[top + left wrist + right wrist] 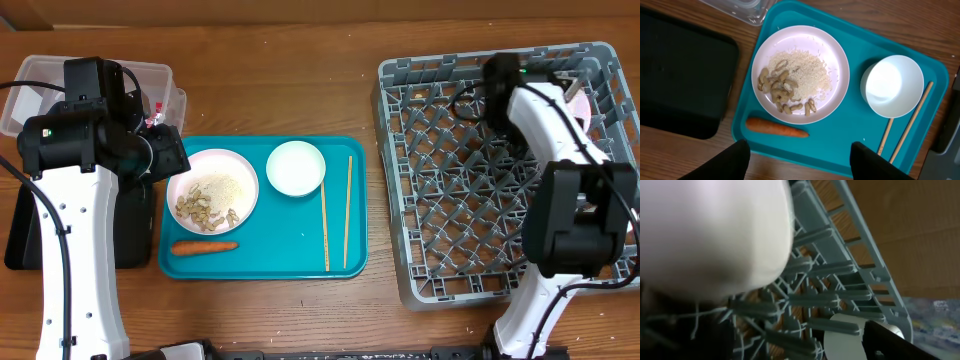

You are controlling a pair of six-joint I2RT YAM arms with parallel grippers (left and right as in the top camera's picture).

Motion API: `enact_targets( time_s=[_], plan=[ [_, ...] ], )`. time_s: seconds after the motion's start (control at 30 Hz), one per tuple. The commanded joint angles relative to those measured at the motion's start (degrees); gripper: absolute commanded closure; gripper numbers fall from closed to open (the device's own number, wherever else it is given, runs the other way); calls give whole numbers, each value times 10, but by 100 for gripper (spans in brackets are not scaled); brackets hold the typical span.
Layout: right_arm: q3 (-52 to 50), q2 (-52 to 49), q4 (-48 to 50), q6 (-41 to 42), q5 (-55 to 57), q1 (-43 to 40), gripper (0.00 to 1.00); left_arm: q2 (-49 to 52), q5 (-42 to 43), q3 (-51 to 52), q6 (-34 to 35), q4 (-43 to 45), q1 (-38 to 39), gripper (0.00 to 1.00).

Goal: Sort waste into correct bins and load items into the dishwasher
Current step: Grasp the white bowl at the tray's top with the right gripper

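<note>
- Right hand [568, 86], upper right of the overhead view: its fingers are apart. The pale pink bowl [710, 235] fills its wrist view, close against the dish rack [440, 200] pegs.
- Before lifting away, make sure the bowl leans steadily between the pegs.
- Left hand [800, 164]: fingers spread with nothing between them, above the left edge of the teal tray [840, 145].
- The carrot [776, 128] lies just below the plate [840, 55]. It looks like the easy next pick: straddle its middle across its width, without nudging the plate.
</note>
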State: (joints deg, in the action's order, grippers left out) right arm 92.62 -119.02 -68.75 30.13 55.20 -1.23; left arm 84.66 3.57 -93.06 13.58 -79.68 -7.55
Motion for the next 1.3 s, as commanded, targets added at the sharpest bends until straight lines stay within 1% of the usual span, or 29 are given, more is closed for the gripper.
enact_targets(
  time_s=[0.0,0.03,0.13,0.23,0.3,0.37,0.43,0.53,0.57,0.6,0.63,0.67,0.87,0.93,1.1,1.27],
  plan=[
    [0,13,-13,24,-16,1,8,-3,-6,-9,8,3,0,34],
    [1,23,-18,30,-21,2,5,-3,-5,-9,8,3,0,34],
    [1,59,-21,29,-39,2,1,-3,-6,-9,8,2,0,34],
    [1,112,-23,21,-51,2,0,-3,-6,-9,8,2,0,34],
    [2,151,-16,-21,-76,4,0,-3,-5,-9,8,2,0,34],
    [7,184,-7,-72,-127,7,0,-3,-5,-9,8,2,0,33],
    [10,221,13,-134,-236,12,0,-3,-5,-9,8,2,0,33],
    [11,261,33,-223,-468,24,0,-3,-5,-9,8,2,0,30],
    [11,269,40,-237,-551,29,0,-3,-5,-9,8,2,0,30],
    [11,273,44,-242,-609,35,0,-3,-5,-9,8,2,0,30],
    [11,273,51,-242,-702,51,0,-3,-5,-9,8,2,0,30],
    [11,266,54,-242,-752,74,0,-3,-5,-9,8,2,0,30],
    [11,224,64,-241,-756,176,1,-3,-1,-9,8,2,0,29],
    [11,182,78,-239,-751,242,4,-3,1,-9,8,2,0,29],
    [10,127,107,-176,-693,294,5,-3,5,-9,8,2,0,28],
    [10,78,143,-147,-680,330,12,-3,5,-9,8,2,0,28]
  ],
)
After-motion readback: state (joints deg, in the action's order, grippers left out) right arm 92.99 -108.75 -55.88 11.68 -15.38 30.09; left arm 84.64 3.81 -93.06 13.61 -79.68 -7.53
